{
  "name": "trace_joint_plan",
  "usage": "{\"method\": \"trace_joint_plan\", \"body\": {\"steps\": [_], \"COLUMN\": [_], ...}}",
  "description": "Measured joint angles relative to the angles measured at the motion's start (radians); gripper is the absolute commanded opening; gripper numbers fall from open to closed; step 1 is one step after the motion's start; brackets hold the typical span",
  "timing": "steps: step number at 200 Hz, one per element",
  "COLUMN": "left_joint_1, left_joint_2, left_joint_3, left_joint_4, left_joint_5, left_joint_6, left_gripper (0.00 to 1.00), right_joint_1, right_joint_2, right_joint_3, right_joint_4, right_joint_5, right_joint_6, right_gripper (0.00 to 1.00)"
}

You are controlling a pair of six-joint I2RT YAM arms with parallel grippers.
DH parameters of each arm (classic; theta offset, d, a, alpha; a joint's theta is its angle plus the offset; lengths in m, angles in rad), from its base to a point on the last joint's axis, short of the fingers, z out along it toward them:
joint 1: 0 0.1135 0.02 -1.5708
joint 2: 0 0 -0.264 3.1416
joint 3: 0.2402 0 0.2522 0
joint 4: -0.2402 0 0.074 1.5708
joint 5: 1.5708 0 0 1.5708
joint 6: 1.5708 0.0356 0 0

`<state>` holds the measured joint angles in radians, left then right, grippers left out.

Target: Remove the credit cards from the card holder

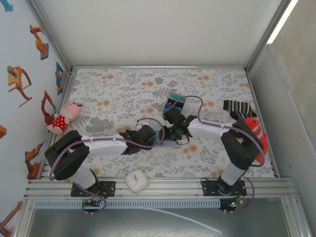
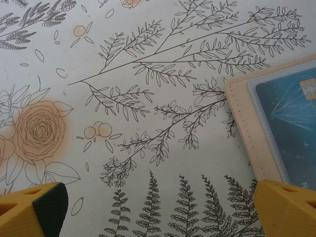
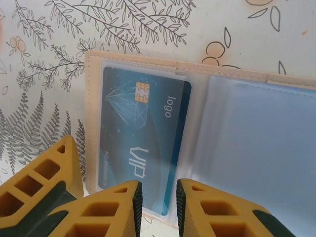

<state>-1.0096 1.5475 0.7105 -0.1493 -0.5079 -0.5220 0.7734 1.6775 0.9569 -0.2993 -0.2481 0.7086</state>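
The card holder [image 3: 94, 123] lies open and flat on the flowered cloth, tan at the rim, with clear sleeves inside. A blue credit card [image 3: 143, 128] marked VIP, with a gold chip, sits in its left sleeve; the right sleeve [image 3: 256, 143] looks pale blue. My right gripper [image 3: 157, 197] hovers over the card's near corner, jaws a narrow gap apart with nothing pinched. My left gripper [image 2: 158, 212] is wide open over bare cloth, its right finger [image 2: 286, 207] beside the holder's tan edge [image 2: 247, 123]. From above, both grippers [image 1: 157, 136] [image 1: 172, 129] meet over the holder [image 1: 167, 142].
A teal, blue and black block [image 1: 174, 102] lies just beyond the grippers. A pink plush toy [image 1: 64, 116] sits at the left, a striped sock [image 1: 238, 108] and a red toy [image 1: 256, 134] at the right. A white square object [image 1: 136, 180] rests on the near rail.
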Motion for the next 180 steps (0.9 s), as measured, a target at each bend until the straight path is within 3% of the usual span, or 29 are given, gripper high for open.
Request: {"method": "trace_joint_plan", "body": {"steps": [180], "left_joint_1": [-0.005], "left_joint_2": [0.043], "left_joint_3": [0.010], "left_joint_4": [-0.023], "left_joint_5": [-0.009], "left_joint_6": [-0.025], "left_gripper": [0.97], "right_joint_1": [-0.024], "right_joint_2": [0.063], "right_joint_3": [-0.017], "right_joint_4": [0.101], "right_joint_5": [-0.067], "right_joint_6": [0.066], "right_gripper": [0.25]}}
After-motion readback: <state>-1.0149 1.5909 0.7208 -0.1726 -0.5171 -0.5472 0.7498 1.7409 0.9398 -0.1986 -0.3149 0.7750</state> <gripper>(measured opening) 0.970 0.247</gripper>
